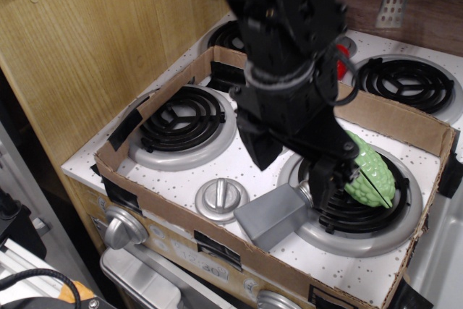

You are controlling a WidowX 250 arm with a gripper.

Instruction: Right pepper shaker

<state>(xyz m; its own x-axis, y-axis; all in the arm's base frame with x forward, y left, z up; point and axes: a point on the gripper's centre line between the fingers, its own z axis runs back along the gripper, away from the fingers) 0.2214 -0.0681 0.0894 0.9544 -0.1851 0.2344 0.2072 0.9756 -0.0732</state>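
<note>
Pepper shaker [273, 218]: lying on its side, front edge of the tabletop [253, 171], cap toward the right burner [362, 211].
End effector [298, 168]: fingers apart, above the shaker's cap end.
Green vegetable toy [370, 171]: on that burner.

The arm [286, 48] is showing matte black, blocky housings, thin black cables, and a two-fingered black end effector [296, 168].
</note>
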